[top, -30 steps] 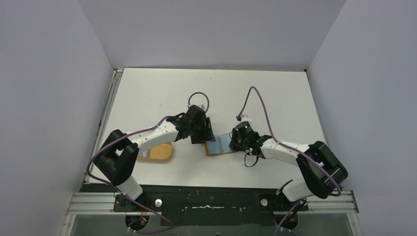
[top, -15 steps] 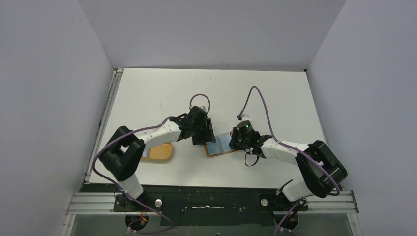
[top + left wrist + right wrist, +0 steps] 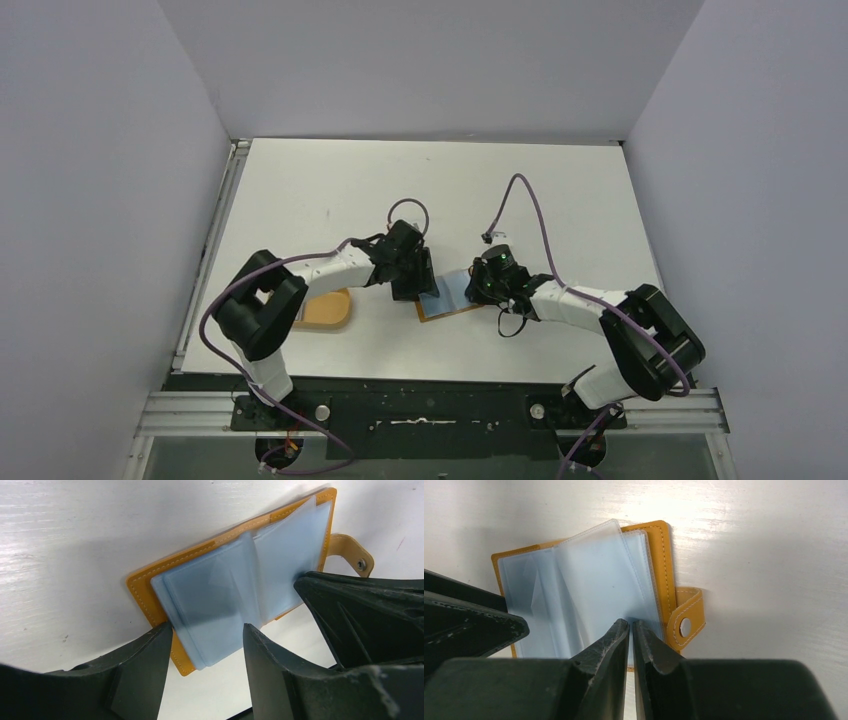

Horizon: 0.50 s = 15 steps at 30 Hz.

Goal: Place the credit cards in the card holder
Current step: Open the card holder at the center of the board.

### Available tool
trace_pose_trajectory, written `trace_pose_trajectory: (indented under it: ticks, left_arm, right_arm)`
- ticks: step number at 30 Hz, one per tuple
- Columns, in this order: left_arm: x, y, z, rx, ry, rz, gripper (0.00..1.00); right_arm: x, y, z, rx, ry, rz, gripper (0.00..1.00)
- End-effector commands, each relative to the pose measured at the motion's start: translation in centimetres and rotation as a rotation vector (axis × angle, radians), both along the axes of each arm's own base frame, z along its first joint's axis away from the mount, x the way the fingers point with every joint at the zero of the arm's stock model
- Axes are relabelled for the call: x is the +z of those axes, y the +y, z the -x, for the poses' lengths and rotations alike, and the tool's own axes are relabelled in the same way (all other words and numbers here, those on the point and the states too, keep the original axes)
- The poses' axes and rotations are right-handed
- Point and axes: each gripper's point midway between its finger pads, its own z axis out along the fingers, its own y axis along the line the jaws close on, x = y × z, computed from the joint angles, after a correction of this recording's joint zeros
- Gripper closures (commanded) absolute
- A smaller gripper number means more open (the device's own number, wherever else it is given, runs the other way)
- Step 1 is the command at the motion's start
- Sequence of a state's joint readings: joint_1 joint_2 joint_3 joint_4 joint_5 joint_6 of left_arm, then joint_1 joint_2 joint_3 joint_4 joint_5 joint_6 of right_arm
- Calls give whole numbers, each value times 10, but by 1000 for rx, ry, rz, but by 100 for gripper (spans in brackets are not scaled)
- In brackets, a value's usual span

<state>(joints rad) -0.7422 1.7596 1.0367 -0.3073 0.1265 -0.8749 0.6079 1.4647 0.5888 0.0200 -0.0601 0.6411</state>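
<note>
Several glossy, seemingly plastic sleeves (image 3: 215,595) fill the stitched leather card holder (image 3: 147,595)

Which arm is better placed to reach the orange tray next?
Left, likely: the left gripper is open, the tray lies beside that arm; the right gripper seems to pinch the card holder sleeve.

Tan-orange card holder (image 3: 145,580); inner sleeves (image 3: 210,605) apparently pale blue.

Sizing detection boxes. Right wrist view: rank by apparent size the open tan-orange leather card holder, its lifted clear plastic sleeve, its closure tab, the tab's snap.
1. Open tan-orange leather card holder
2. Lifted clear plastic sleeve
3. Leather closure tab
4. Round snap on the tab
Holder's near edge is hidden; order holds.
</note>
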Motion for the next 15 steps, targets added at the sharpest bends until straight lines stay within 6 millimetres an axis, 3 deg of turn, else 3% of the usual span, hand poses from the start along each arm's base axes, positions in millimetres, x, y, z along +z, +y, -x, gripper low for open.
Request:
trace_pose_trajectory:
  ticks: [1, 8, 15]
  left_arm:
    - [12, -18, -13, 0, -19, 79, 48]
    - [14, -28, -12, 1, -1, 168, 48]
    - [32, -51, -20, -30, -50, 330, 49]
  right_arm:
    - [-19, -12, 6, -13, 36, 49, 88]
    - [-20, -11, 6, -13, 40, 45, 88]
    - [-21, -11, 6, -17, 43, 36, 88]
